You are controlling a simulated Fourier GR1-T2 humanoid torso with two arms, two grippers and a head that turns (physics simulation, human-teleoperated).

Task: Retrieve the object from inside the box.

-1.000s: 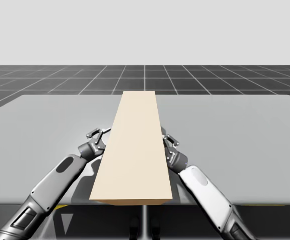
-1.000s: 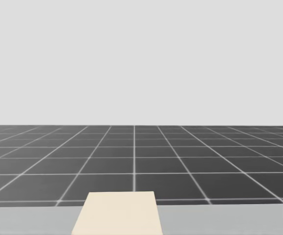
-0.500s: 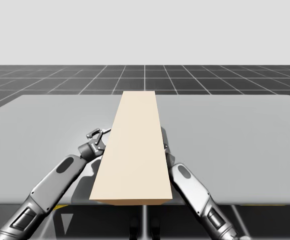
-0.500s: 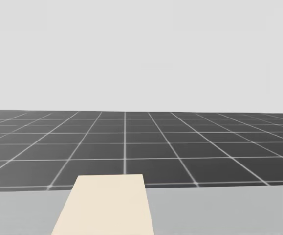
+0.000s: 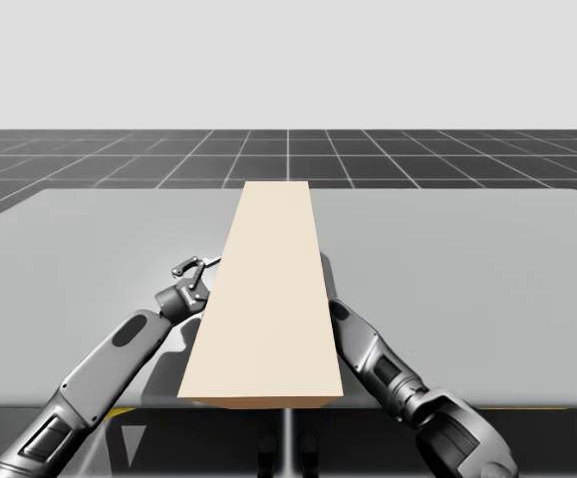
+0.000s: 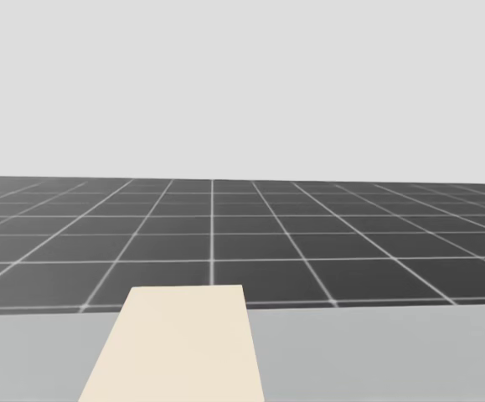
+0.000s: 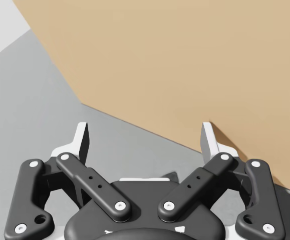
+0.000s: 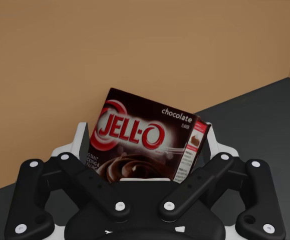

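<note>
Our right arm (image 5: 383,368) has slid further in behind the right edge of the beige box (image 5: 268,299) since a second ago, and our head has turned, so the head view has shifted. There is one beige box: long, matte and sharp-edged, lying lengthwise on the smooth grey table (image 5: 487,289). The high view gives us its flat, plain top, with two arms flanking it. The left wrist view brings its side close, tan and unmarked, and there our left gripper (image 7: 145,135) stands just beside that wall with its jaws spread wide over bare table. The right wrist view gives the inside, a tan wall and a dark floor. There one flat dark-brown box (image 8: 145,145), glossy and printed, stands tilted between the jaws of our right gripper (image 8: 146,136). These are spread as wide as the left's, with the small box's edges close to both fingers.
</note>
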